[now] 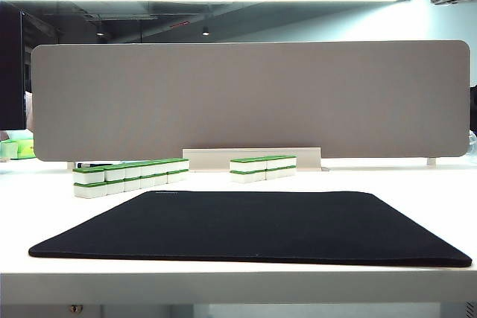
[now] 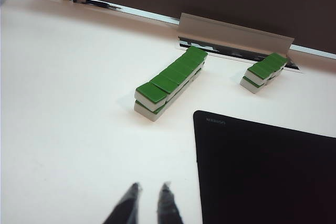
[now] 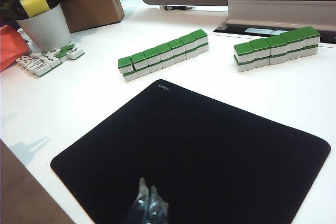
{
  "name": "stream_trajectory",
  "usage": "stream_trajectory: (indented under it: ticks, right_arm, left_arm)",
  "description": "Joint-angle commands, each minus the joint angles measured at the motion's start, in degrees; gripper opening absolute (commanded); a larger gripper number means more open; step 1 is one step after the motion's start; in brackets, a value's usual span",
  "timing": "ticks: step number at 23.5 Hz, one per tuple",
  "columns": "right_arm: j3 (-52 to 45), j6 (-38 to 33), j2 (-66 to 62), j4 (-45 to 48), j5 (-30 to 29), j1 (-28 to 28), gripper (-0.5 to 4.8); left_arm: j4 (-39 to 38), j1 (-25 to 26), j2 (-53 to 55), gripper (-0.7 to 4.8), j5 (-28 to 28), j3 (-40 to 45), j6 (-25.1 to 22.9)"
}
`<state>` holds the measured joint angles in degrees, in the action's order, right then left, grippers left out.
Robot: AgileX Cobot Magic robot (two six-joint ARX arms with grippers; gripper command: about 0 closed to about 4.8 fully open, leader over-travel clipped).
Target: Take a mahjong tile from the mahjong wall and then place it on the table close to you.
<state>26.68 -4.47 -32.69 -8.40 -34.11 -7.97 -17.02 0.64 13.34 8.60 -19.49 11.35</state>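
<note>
The mahjong wall stands near the far edge of the white table in two rows, two tiles high, white with green tops. The longer row is on the left. The shorter row is nearer the middle. Only my right gripper shows in the exterior view. My left gripper hovers over bare table beside the black mat, well short of the longer row; its tips stand a narrow gap apart and hold nothing. My right gripper hangs over the mat, tips together, empty.
A grey divider panel on a pale base closes the back of the table. Off to the left stand a potted plant, a cardboard box and several loose tiles.
</note>
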Motion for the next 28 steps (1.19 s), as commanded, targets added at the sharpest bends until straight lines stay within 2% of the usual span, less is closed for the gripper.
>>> stream_trajectory:
  ticks: [1, 7, 12, 15, 20, 25, 28]
  right_arm:
    - [0.17, -0.04, 0.11, 1.01, -0.13, 0.07, 0.00]
    - [0.15, -0.04, 0.15, 0.98, -0.15, 0.09, 0.00]
    - [0.15, -0.04, 0.20, 0.98, -0.13, 0.09, -0.01]
    - [0.15, -0.02, 0.20, 1.01, -0.13, 0.09, -0.01]
    - [0.15, -0.02, 0.20, 1.01, -0.13, 0.09, -0.01]
    - [0.15, -0.04, 0.20, 0.98, -0.13, 0.09, -0.01]
    - [0.15, -0.04, 0.20, 0.98, -0.13, 0.09, -0.01]
  left_arm:
    - [0.76, 0.17, 6.84, 0.49, 0.46, -4.61, -0.39]
    - [-2.14, 0.17, 26.71, 0.54, 0.70, -19.65, -0.52]
    - [-6.84, 0.17, 38.77, 0.54, 3.65, -30.69, -5.16]
    - [-9.42, 0.17, 46.18, 0.54, 4.33, -37.99, -5.55]
    - [-13.00, 0.17, 53.51, 0.54, 4.33, -45.90, -5.68]
    - [-17.11, 0.17, 59.76, 0.54, 4.31, -52.24, -9.44]
    - [-18.18, 0.17, 62.64, 0.54, 4.31, -54.86, -9.49]
